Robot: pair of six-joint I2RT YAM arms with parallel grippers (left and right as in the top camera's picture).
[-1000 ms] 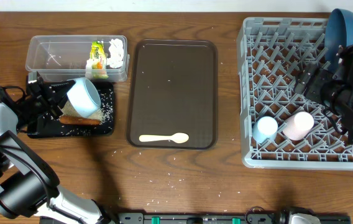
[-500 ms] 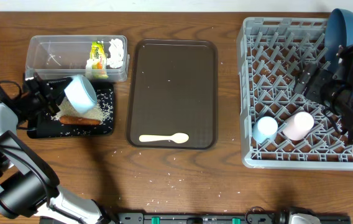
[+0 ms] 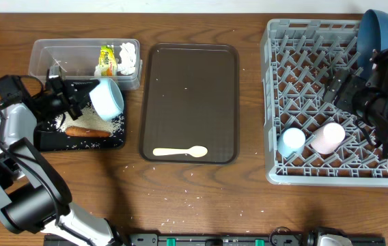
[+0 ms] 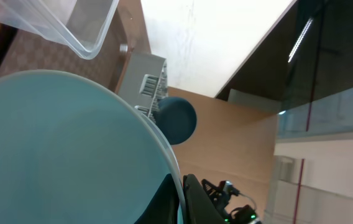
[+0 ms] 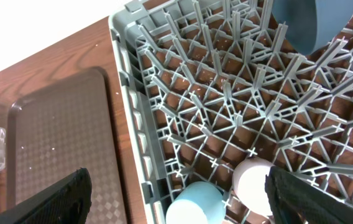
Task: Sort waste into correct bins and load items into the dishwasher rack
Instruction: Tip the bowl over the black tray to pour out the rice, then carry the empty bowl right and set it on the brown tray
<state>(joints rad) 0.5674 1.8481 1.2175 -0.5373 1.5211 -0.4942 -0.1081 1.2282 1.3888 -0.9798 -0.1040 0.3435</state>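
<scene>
over the black tray (image 3: 47, 137), left gripper (image 3: 86, 102) clamped tight on the tipped light blue bowl (image 3: 106, 99); a slip could scatter rice (image 3: 115, 124) onto the table (image 3: 180, 198). right gripper (image 3: 335, 87) gapes wide, empty.

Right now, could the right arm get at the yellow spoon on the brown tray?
Probably yes. The right gripper is open and empty above the rack, and the spoon lies alone on the brown tray, nothing covering it. It would have to lift over the rack wall between them.

The wooden counter (image 3: 250, 102) is carrying a clear tub (image 3: 64, 61), a black tray (image 3: 44, 142), a brown serving tray (image 3: 188, 96), a grey rack (image 3: 270, 102) and scattered rice grains (image 3: 194, 199).
</scene>
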